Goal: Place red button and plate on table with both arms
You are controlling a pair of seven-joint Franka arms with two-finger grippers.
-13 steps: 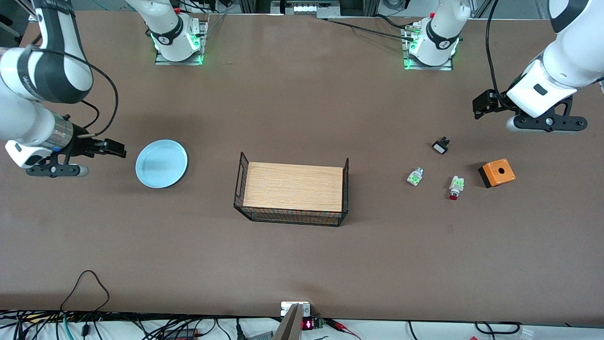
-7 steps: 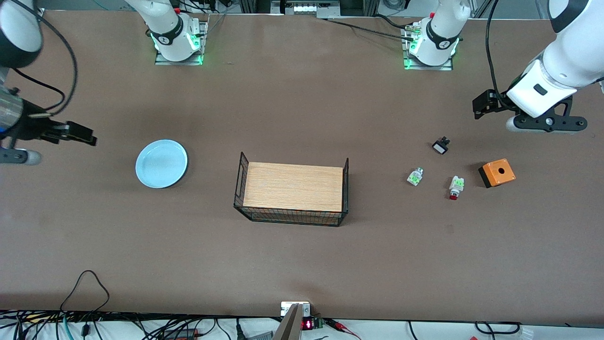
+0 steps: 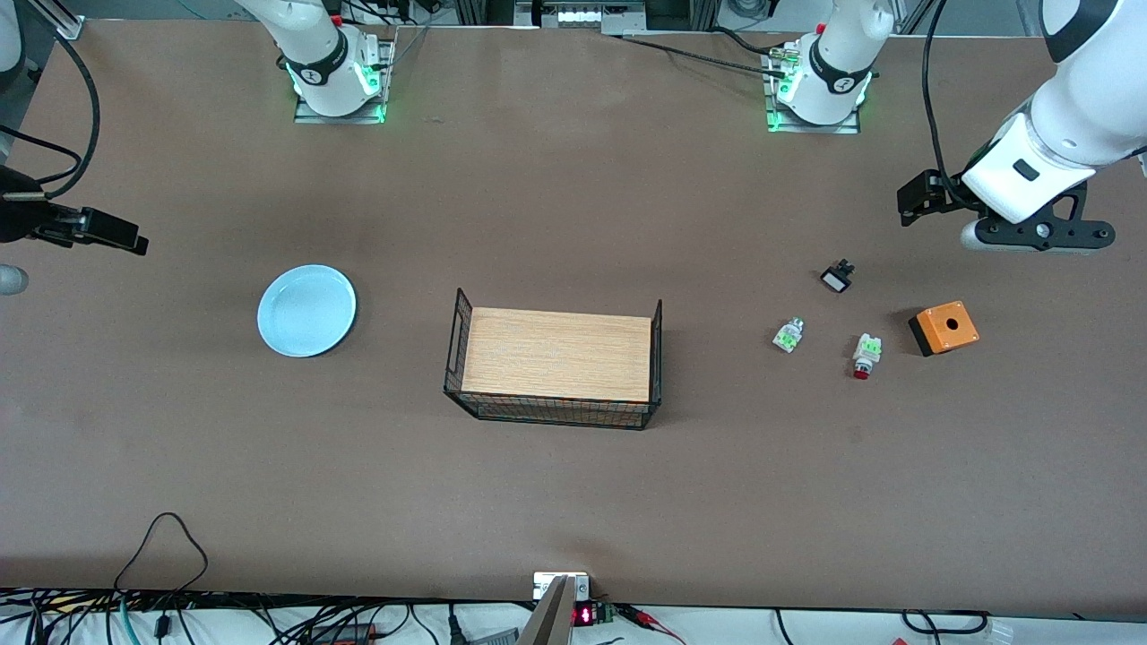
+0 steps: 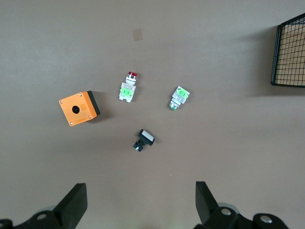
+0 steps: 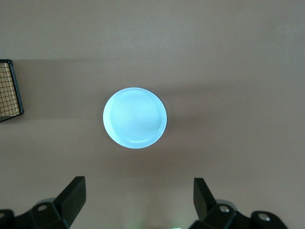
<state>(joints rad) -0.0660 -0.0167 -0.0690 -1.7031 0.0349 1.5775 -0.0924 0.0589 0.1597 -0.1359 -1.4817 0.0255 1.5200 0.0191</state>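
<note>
Both wrist views show spread, empty claws: left gripper (image 4: 138, 205) over table (image 3: 573, 502) near the red button (image 4: 127, 88), right gripper (image 5: 138, 202) near the plate (image 5: 135, 117) at its end.

Almost no readable text is found. A red lit digit readout is seen on the small black electronic display module (image 3: 583, 615) at the table edge nearest the front camera, but its figures cannot be made out. Small light marks are seen on the black bands of the two white robot arm bases (image 3: 311, 75) (image 3: 842, 85); they are too small to be read. No labels or brands are legible in either wrist view.
</note>
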